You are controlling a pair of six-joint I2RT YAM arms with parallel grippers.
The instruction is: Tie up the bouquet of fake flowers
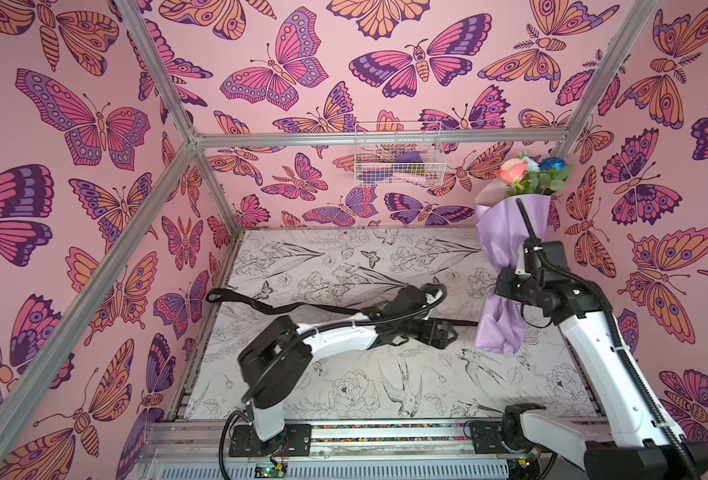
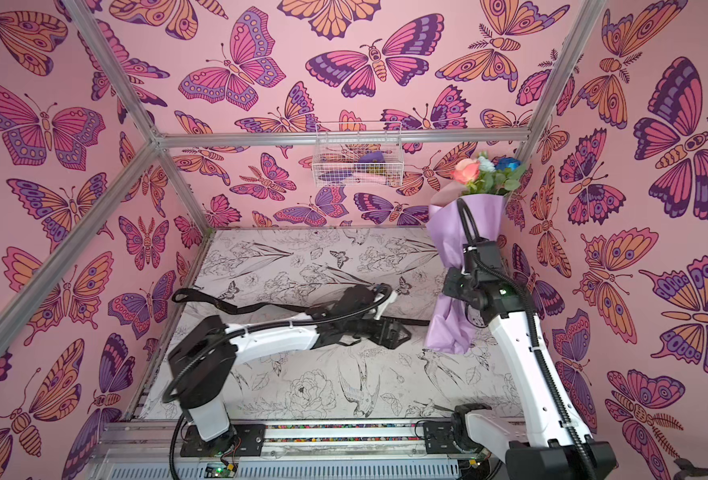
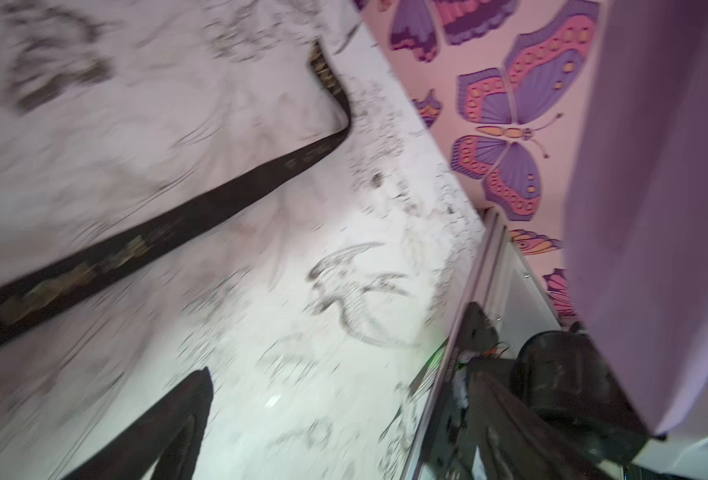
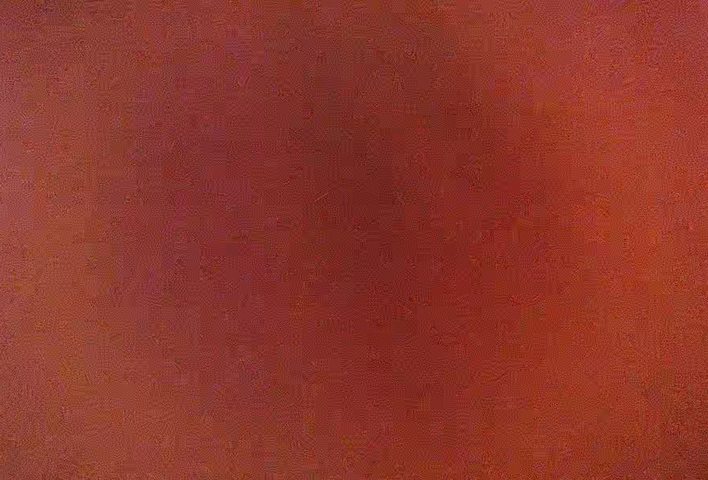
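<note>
My right gripper (image 1: 499, 286) is clamped on the bouquet of fake flowers (image 1: 506, 237), at the narrow middle of its lilac paper. The bouquet stands upright at the right side of the table (image 1: 344, 374), with the blooms up near the right wall. I cannot tell if its lower end touches the table. My right wrist view gives only a red blur. My left gripper (image 1: 443, 333) is low over the table, jaws apart, holding nothing. The black ribbon (image 1: 302, 309) lies flat on the table and passes under this gripper. Its end is near the paper.
</note>
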